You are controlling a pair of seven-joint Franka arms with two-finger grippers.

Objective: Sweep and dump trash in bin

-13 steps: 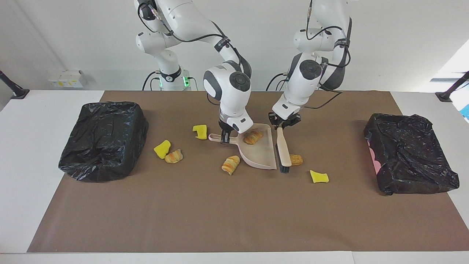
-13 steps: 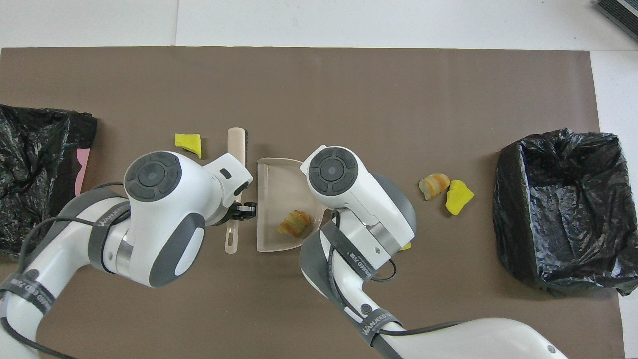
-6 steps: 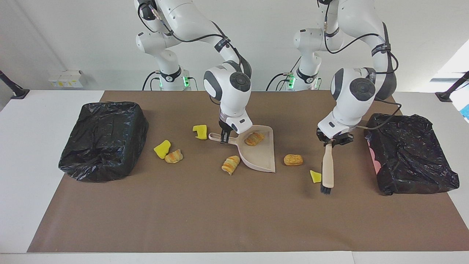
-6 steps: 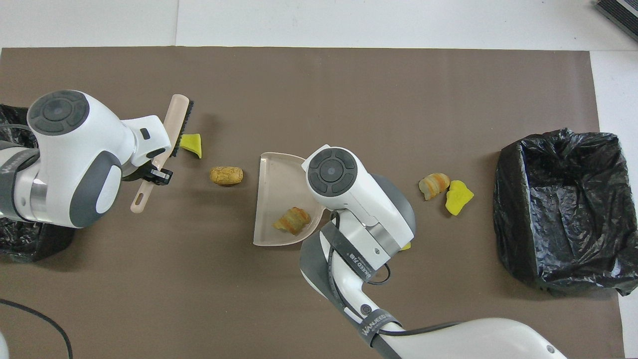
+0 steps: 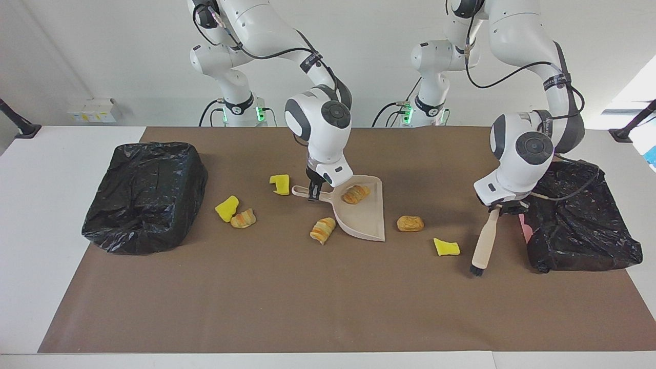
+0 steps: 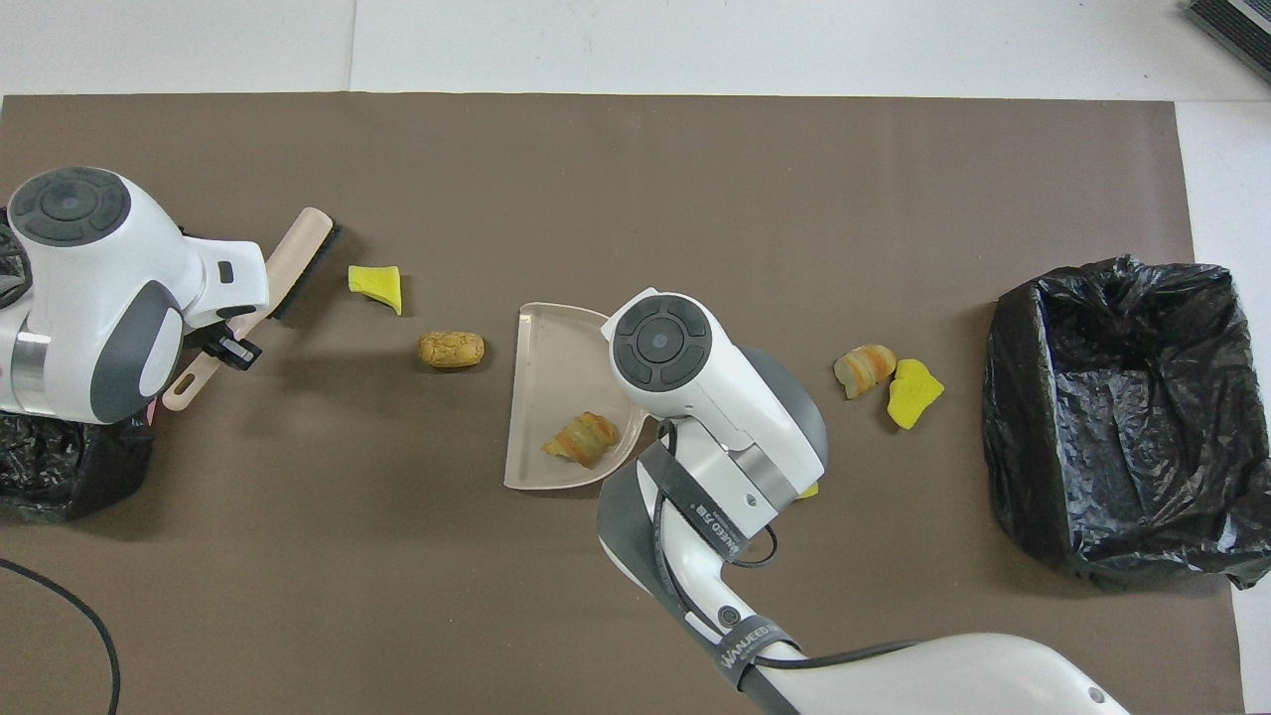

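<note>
Bench covered by brown mat (image 5: 307, 297), with one black-bagged bin (image 5: 146, 195) at the right arm's end and another black-bagged bin (image 5: 579, 220) at the left arm's end.

Right claw (image 5: 314, 193) down at the mat, clamped tight on the handle of beige dustpan (image 5: 366, 218); pan resting on the mat near the middle, mouth facing the left arm's end. One striped croissant (image 5: 355, 193) lying inside the pan.

Left claw (image 5: 505, 207) beside the bin at its own end, closed firmly on the handle of beige brush (image 5: 484, 241); brush slanted, black bristles at the low tip, farther from the robots than the claw. Contact between bristles and mat not discernible.

Trash spread across the mat:
- bread roll (image 5: 410, 223) just off the pan's mouth, toward the left arm's end
- yellow sponge chunk (image 5: 446, 247) between roll and brush, apart from both
- second croissant (image 5: 322, 229) touching or just beside the pan's outer wall, farther from the robots than the handle
- yellow sponge piece (image 5: 280, 184) near the pan's handle tip, toward the right arm's end
- third croissant (image 5: 243, 219) and another sponge (image 5: 226, 208) touching each other, between the pan and the right arm's bin
</note>
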